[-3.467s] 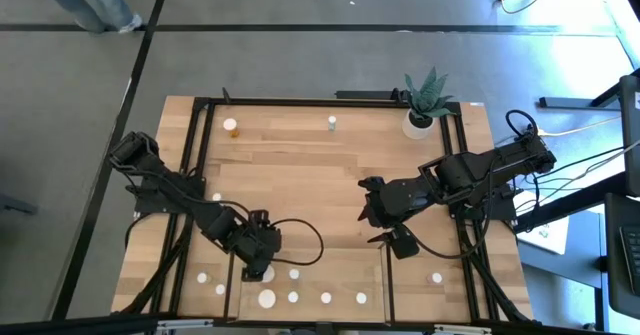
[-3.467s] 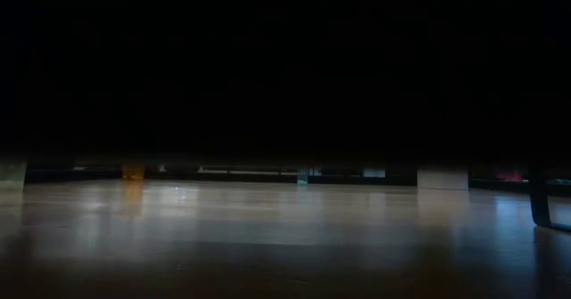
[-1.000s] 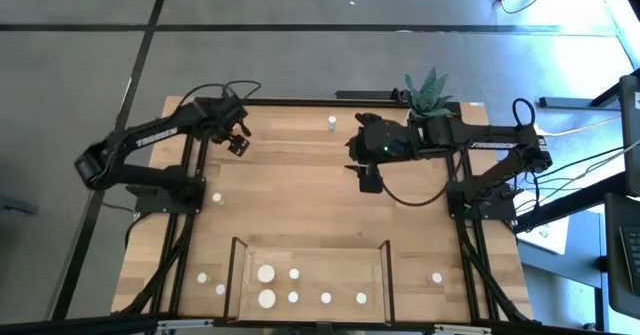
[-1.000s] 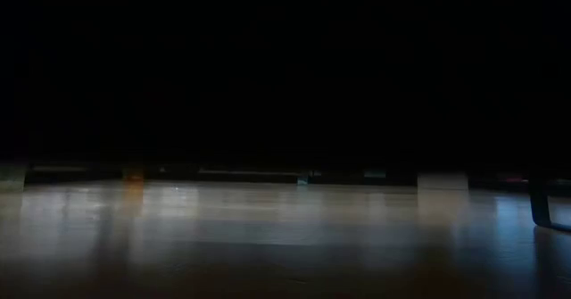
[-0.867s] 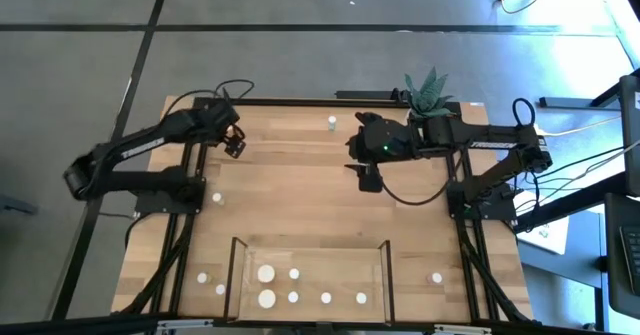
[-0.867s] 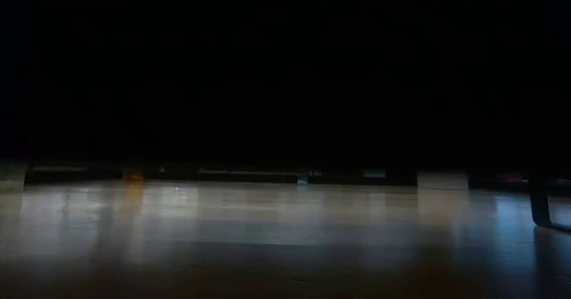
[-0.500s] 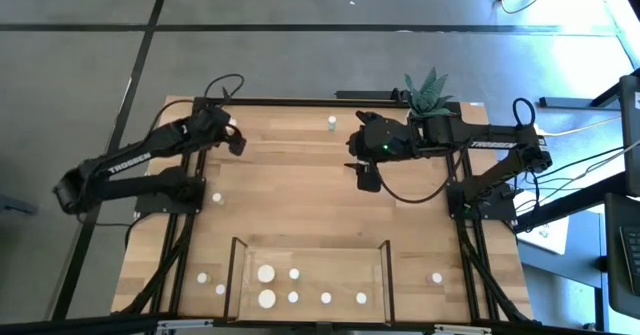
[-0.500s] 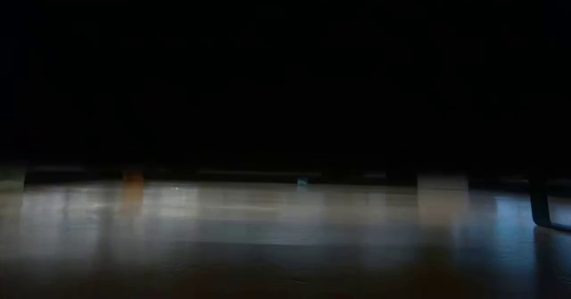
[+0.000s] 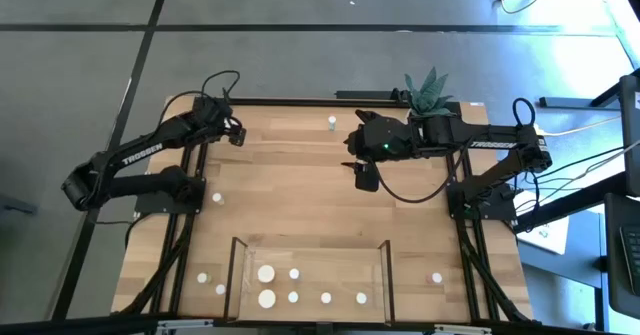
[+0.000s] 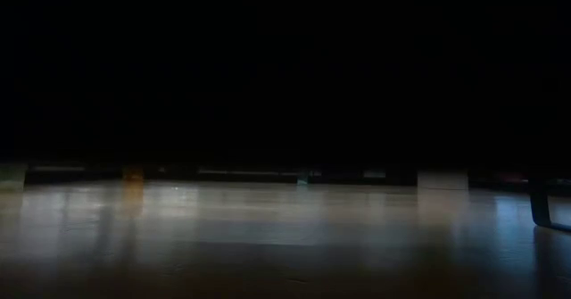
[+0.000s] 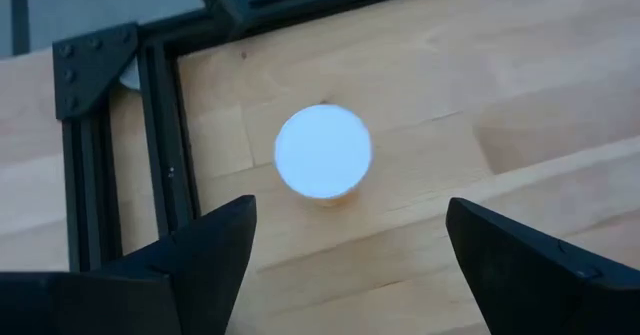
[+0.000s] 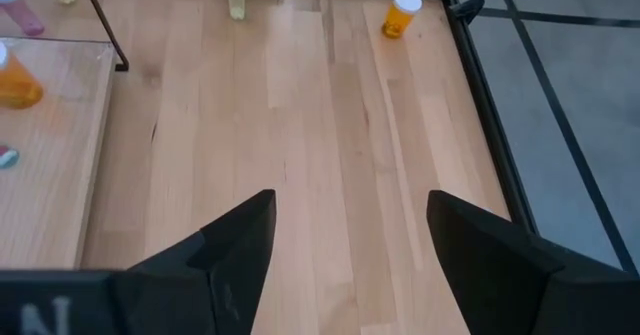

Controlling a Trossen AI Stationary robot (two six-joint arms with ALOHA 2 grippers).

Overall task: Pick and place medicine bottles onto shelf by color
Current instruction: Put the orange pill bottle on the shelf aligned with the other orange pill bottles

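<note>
White-capped bottle [image 11: 323,152] between wide-spread left end effector [image 11: 345,240] fingers, right end effector [image 12: 350,237] wide, "TROSSEN" on left arm [image 9: 140,154].

The light-wood counter [image 9: 300,195] carries the shelf [image 9: 310,280], a pale board with dark frame bars on its short sides, set at the counter's near edge, and six white-capped medicine bottles [image 9: 266,273] stand on that board. More bottles stand directly on the counter: two just left of the shelf, one to its right, another farther back beside the dark frame rail, and two near the far edge. A potted spiky plant [image 9: 425,103] stands at the far-right corner, well apart from the shelf.
</note>
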